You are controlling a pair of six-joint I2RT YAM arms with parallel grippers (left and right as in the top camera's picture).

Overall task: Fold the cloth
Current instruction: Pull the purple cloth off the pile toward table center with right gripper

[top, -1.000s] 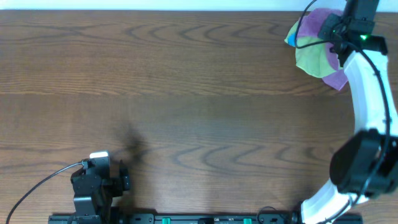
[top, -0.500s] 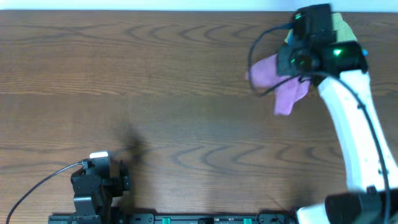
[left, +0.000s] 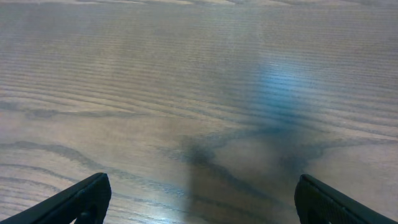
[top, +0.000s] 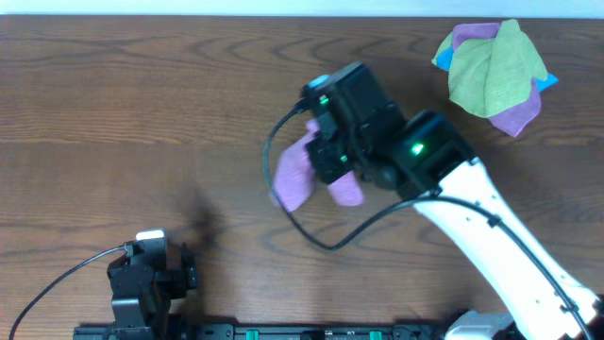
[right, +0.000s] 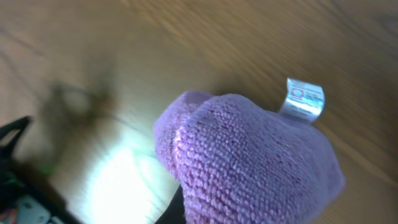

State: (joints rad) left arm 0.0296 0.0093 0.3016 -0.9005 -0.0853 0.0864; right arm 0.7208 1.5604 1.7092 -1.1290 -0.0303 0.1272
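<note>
Dark wood-grain table [top: 142, 113]: bunched lilac microfibre cloth [top: 293, 175], clamped in the right gripper [top: 332, 162], should be laid flat (1 layer) centrally; left gripper [left: 202, 205] is parked, fingers apart.

**Pretty clearly a robotics lab bench, not someone's home**

What gives it away is the hardware. Two robot arms are mounted at the near edge of a plain dark wood-grain surface [top: 142, 104]. The white-and-black right arm [top: 500, 236] has a green status light [top: 415, 148] glowing. The black left arm [top: 142, 279] sits low, with a loose black cable [top: 57, 283] looping off it. A black mounting rail [top: 283, 332] with green fittings runs along that edge. The only loose stuff is cloths: a lilac cloth [top: 293, 175] hanging under the right arm, plus a pile of coloured cloths [top: 491, 66] in the far right corner.
</note>
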